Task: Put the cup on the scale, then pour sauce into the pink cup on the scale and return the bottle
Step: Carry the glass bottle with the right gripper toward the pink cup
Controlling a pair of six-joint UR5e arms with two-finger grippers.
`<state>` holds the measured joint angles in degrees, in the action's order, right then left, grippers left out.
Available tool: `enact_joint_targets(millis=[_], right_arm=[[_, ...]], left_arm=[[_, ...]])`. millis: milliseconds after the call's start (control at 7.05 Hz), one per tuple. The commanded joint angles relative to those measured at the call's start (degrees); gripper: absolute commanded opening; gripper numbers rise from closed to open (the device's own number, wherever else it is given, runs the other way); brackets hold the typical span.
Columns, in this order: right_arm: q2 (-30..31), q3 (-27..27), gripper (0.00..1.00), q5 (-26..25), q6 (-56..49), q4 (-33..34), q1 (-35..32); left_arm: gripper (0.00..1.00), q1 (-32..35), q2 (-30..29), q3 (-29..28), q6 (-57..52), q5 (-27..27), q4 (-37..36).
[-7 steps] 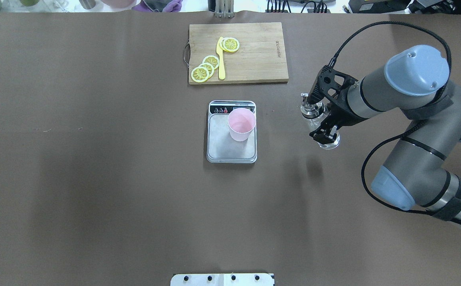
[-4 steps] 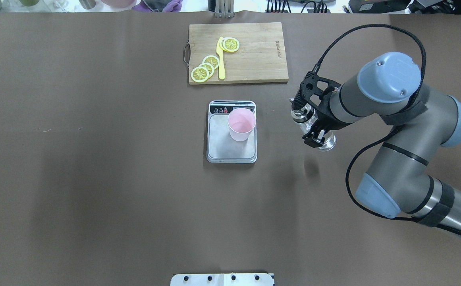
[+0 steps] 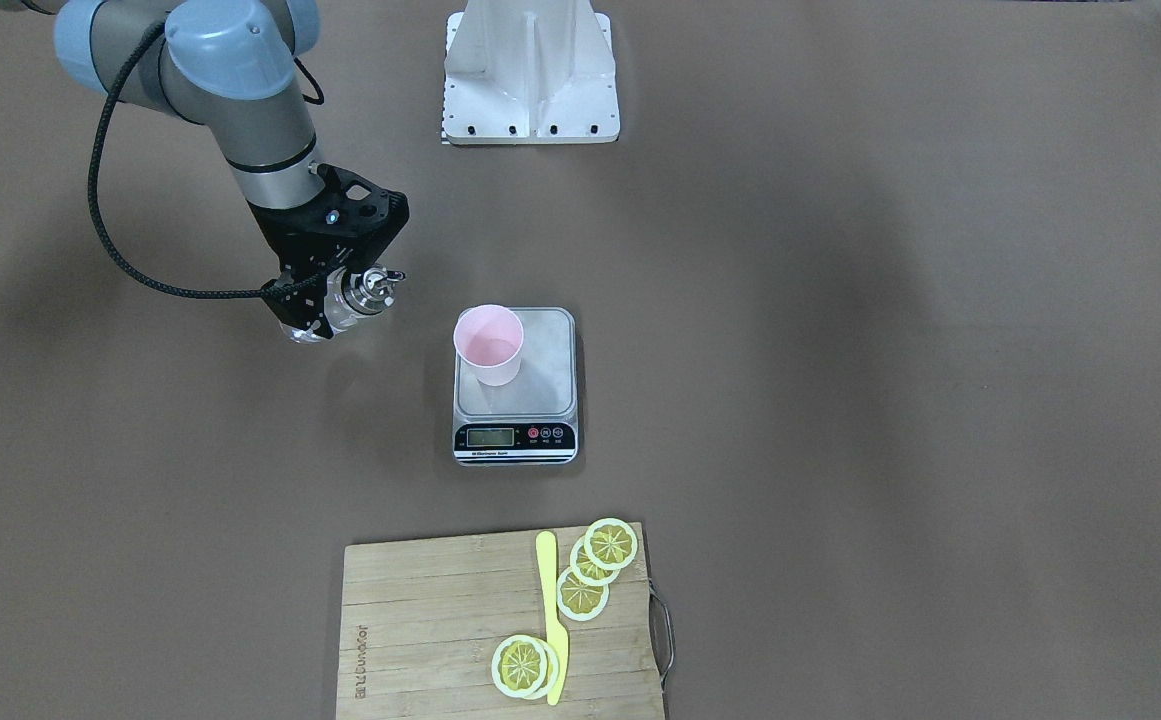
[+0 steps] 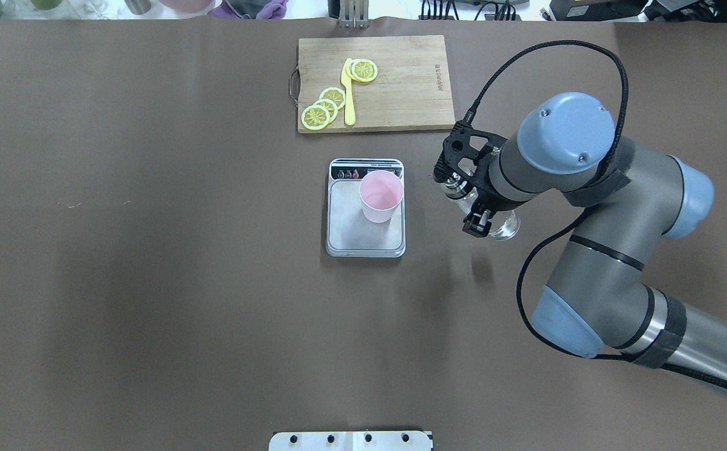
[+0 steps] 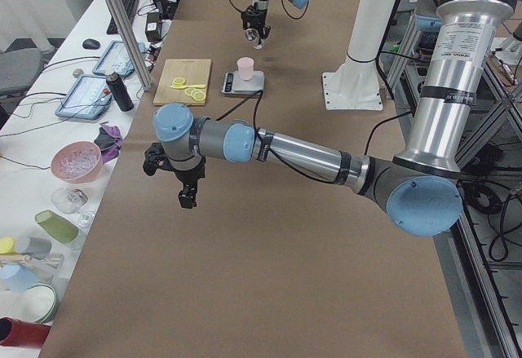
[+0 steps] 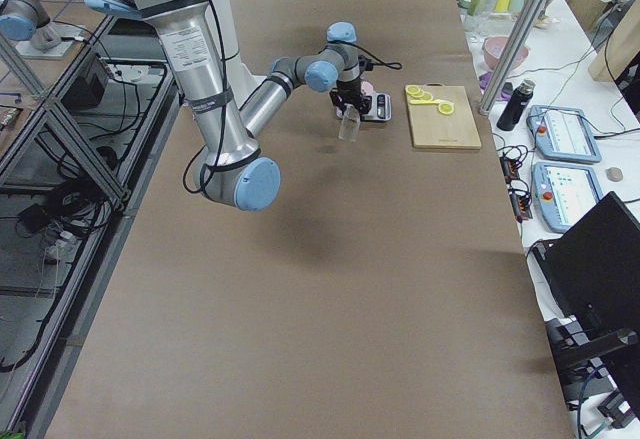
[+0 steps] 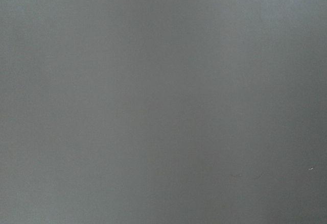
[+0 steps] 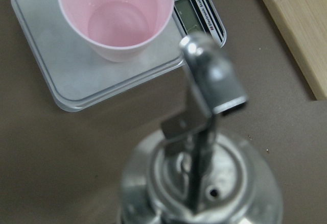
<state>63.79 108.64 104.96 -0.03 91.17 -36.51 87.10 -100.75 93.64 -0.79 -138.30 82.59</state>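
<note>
The pale pink cup stands upright and empty on the far right part of the scale. My right gripper is shut on the clear glass bottle, held above the table to the right of the scale in the overhead view. The bottle's metal pour spout points toward the cup. I cannot make out the sauce inside the glass. My left gripper hangs over bare table far from the scale; whether it is open or shut I cannot tell.
A wooden cutting board with lemon slices and a yellow knife lies behind the scale. The white robot base is at the near edge. Bowls, cups and tablets line the side bench.
My right arm has carried the bottle leftward in the overhead view, closer to the scale. The cup and scale have stayed put.
</note>
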Motion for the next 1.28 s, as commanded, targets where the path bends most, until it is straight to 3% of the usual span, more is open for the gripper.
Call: enact_joint_targets(millis=[0,1135], right_arm=[[-1.12,-1.05,0.23,-2.12,0.03,2.16,1.09],[-6.21,-5.18,0.23,-5.72,0.82,7.18,1.26]], left_arm=[[0.97,0.18,0.81,-1.26,-3.59,0.13,0.20],[0.97,0.88,2.13,-4.16,-4.13,0.83,3.27]])
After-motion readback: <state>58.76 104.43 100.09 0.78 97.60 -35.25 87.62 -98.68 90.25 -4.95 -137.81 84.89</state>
